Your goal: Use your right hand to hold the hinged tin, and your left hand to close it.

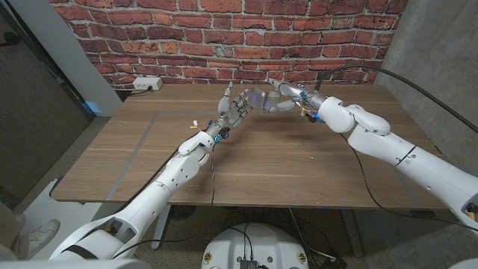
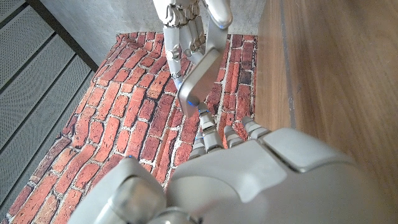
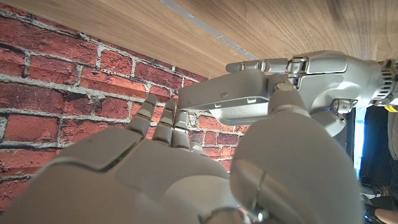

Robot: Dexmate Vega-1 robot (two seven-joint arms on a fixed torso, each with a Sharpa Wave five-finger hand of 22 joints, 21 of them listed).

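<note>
The hinged tin [image 1: 258, 98] is a flat silver-grey box held in the air over the back of the table. My right hand [image 1: 287, 99] grips it from the right. In the right wrist view the tin [image 3: 229, 101] lies past my right hand [image 3: 186, 174], its lid swung open from the base. My left hand [image 1: 234, 110] reaches in from the left with fingers spread and its fingertips against the tin. In the left wrist view the left fingertips [image 2: 210, 134] touch the near end of the tin [image 2: 200, 79], with my right hand [image 2: 186, 25] beyond it.
A white power strip [image 1: 146, 84] lies at the table's back left, against the brick wall [image 1: 224, 37]. Cables run along the back right. The wooden table [image 1: 261, 172] spreads out below both arms.
</note>
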